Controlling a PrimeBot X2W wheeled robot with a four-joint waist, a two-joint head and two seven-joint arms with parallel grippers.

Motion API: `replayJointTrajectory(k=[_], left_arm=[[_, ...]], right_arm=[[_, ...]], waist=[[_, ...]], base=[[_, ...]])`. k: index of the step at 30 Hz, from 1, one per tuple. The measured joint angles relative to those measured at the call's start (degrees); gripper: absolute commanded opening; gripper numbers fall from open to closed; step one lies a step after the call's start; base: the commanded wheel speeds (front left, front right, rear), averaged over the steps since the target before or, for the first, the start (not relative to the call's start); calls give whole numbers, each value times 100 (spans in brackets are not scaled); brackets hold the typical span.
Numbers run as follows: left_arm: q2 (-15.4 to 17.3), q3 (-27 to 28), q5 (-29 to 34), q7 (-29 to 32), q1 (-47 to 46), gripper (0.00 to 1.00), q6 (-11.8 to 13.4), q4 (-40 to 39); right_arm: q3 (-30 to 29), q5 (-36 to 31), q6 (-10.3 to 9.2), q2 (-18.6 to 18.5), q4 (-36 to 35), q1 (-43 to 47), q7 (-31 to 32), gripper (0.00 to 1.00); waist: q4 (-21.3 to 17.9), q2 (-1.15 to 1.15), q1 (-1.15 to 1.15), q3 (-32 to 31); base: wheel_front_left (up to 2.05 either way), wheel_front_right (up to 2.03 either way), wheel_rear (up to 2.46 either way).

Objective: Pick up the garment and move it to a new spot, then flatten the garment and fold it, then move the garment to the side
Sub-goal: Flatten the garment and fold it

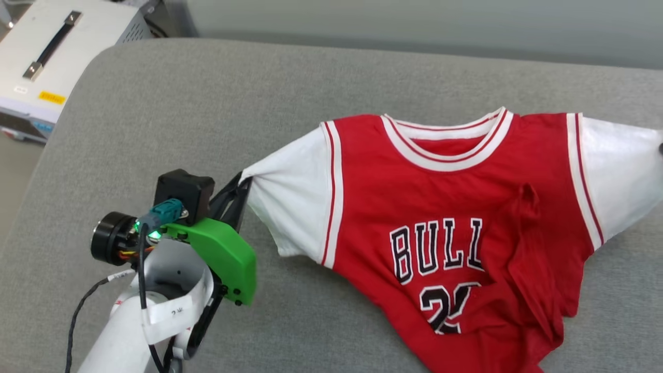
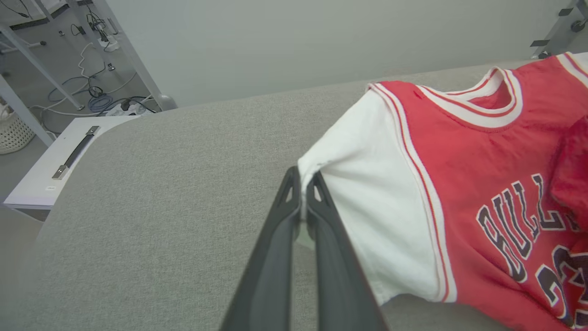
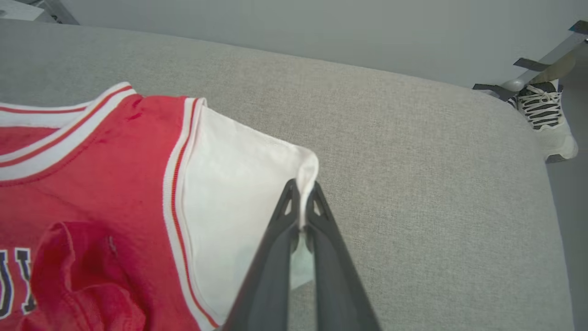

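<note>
The garment, a red jersey T-shirt with white sleeves and black lettering, lies face up on the grey cushion, its lower part rumpled and folded over. My left gripper is shut on the edge of its left white sleeve, as the left wrist view confirms at the gripper. In the right wrist view my right gripper is shut on the tip of the other white sleeve. That sleeve reaches the head view's right edge.
A white box with a dark handle stands off the cushion's far left corner. Cables and metal frame legs lie on the floor beyond. A person's shoe stands past the cushion's right end.
</note>
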Motion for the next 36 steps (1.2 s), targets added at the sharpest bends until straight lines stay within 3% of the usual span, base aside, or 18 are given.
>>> replayJointTrajectory(k=[20, 28, 36], left_arm=[[675, 799, 279, -508, -950, 0, 1, -642], [904, 1120, 180, -494, -1398, 0, -45, -771], [1216, 1446, -76, -390, -2048, 0, -214, -630]], right_arm=[[-468, 11, 1, -210, -1280, -57, -509, 0], [-476, 74, 3, -342, -1315, -547, -633, 0], [-382, 135, 7, -409, -1015, -1535, -853, 0]], waist=[[-708, 0, 0, -708], [-864, 0, 0, -678], [-927, 0, 0, -246]], base=[[0, 0, 0], [0, 0, 0], [0, 0, 0]])
